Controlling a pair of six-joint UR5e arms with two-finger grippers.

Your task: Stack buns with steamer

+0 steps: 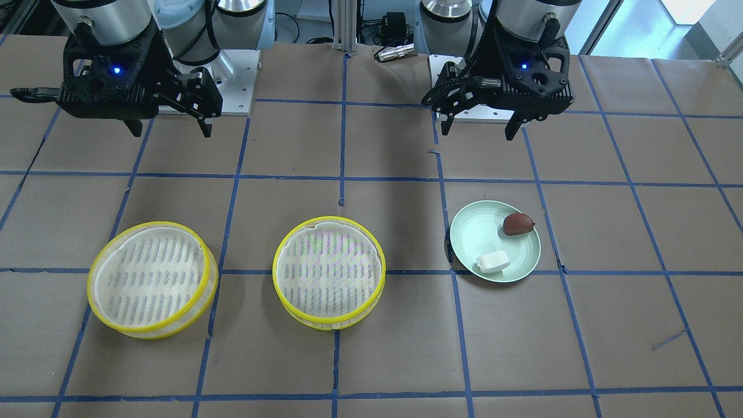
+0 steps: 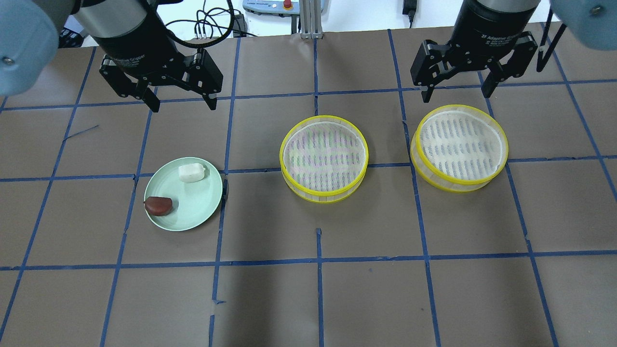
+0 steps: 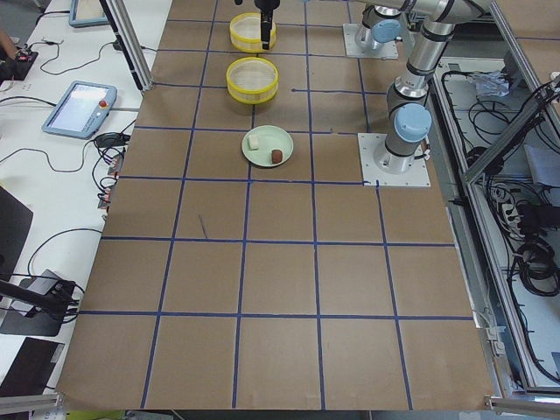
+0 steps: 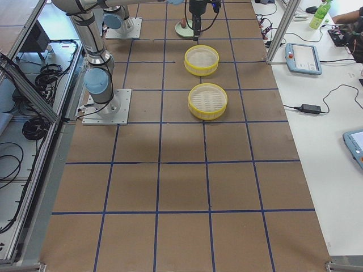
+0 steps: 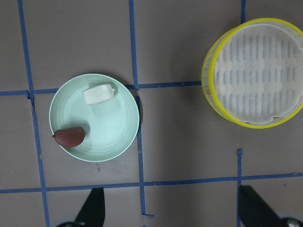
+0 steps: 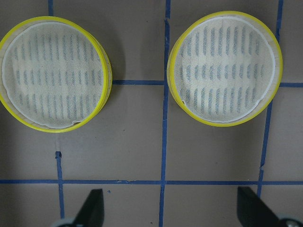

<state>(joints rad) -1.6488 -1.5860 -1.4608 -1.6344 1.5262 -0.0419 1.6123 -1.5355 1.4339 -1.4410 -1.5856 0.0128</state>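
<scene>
Left gripper [image 2: 183, 103] is released, jaws spread wide with nothing between them, hanging at the upper left of the overhead view above bare table [image 2: 337, 299]. Right gripper [image 2: 455, 94] is likewise released and holds nothing, at the upper right of that view; its fingertips [image 2: 425, 96] sit in frame just above the top rim of the right-hand steamer tier [image 2: 459, 147]. In each wrist view the two dark fingertips show only at the bottom edge, far apart. Below the left gripper in the overhead frame, at left of centre, sits the pale green plate [image 2: 200, 205]. The white bun [image 2: 191, 172] lies on the plate's upper part near the rim. The reddish-brown bun [image 2: 159, 206] lies at the plate's lower-left rim, pointed end toward frame left. The two buns are apart, not touching. The middle steamer tier [image 2: 324, 158] stands at frame centre, right of the plate and clear of it. The right-hand tier is further right, near it but apart. Both tiers are upright on the table with slatted floors bare, side by side, not stacked. The right wrist view shows both tiers across its upper half. The left wrist view shows the plate at centre left and one tier at upper right. Blue tape lines [image 2: 318, 260] grid the brown table cover.
</scene>
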